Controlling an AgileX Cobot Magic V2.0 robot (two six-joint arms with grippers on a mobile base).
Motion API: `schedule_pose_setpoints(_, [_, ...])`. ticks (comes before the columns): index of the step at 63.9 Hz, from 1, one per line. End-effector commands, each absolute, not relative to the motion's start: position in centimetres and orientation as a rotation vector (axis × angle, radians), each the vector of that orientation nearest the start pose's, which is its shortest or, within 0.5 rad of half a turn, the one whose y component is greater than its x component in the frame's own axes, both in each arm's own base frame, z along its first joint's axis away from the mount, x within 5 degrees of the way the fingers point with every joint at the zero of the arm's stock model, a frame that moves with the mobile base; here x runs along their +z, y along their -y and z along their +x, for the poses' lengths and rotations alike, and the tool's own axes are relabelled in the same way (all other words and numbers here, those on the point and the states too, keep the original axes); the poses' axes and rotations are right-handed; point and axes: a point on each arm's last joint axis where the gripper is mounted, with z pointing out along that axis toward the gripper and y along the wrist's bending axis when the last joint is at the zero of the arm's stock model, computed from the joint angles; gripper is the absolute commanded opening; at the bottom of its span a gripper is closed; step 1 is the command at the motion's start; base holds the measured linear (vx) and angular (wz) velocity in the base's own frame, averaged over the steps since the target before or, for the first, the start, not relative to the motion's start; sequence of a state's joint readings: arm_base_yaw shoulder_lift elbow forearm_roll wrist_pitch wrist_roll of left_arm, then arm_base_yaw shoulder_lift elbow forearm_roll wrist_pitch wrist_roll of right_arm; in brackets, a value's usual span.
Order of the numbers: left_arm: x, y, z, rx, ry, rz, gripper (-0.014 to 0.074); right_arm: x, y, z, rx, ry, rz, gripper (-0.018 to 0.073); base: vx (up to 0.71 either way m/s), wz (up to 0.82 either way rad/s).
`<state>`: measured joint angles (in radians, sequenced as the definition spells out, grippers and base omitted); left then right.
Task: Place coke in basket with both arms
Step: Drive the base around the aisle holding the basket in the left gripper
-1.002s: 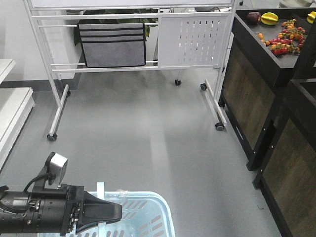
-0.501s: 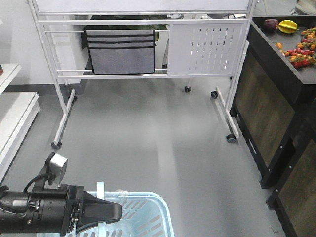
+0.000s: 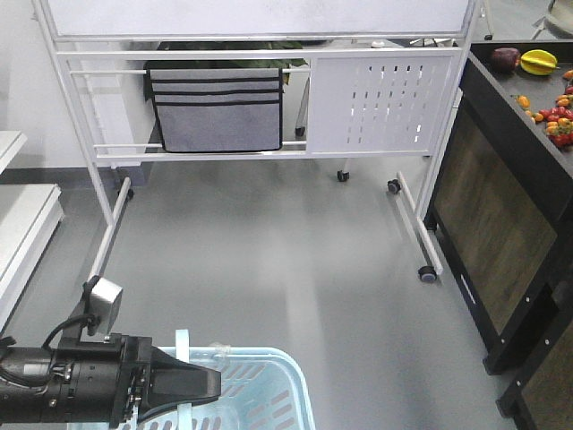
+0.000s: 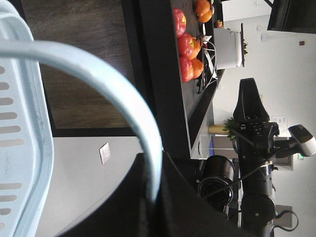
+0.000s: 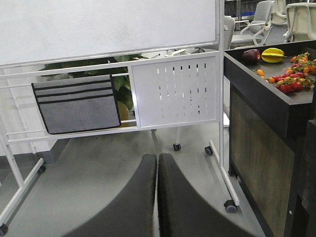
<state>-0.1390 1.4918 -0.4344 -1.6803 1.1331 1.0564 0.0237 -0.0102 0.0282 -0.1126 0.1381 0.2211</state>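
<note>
The light-blue plastic basket [image 3: 269, 394] sits at the bottom of the front view. My left gripper [image 3: 213, 385] is shut on its handle [image 3: 183, 345]. In the left wrist view the handle [image 4: 113, 84] curves down between the dark jaws of the left gripper [image 4: 154, 170], and the slotted basket wall [image 4: 19, 148] is at the left. My right gripper [image 5: 157, 163] is shut and empty, pointing towards the whiteboard stand; it is out of the front view. No coke shows in any view.
A white wheeled whiteboard stand [image 3: 367, 98] with a grey fabric pocket [image 3: 215, 112] stands ahead. A black shelf unit with fruit [image 3: 528, 98] is on the right, also in the right wrist view [image 5: 276, 94]. A white shelf [image 3: 22, 224] is at the left. The floor is grey.
The whole front view has shifted: the stand and the black shelf have moved right and down in the frame. The left gripper and the basket keep the same place in the frame.
</note>
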Motion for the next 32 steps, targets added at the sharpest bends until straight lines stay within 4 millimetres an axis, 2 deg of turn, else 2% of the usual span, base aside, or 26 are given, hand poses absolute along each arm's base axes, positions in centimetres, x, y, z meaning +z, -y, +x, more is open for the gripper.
schedule_pose_setpoints(1, [20.66, 11.21, 19.47, -1.858, -2.225, -0.119, -0.0006, 19.59, -0.05, 5.59, 0.087, -1.556, 0.063, -0.0005, 0.22, -0.04])
schedule_pose_setpoints(32, [20.66, 11.21, 19.47, -1.858, -2.225, -0.119, -0.0006, 19.59, -0.05, 5.59, 0.087, -1.556, 0.063, -0.0005, 0.23, -0.03])
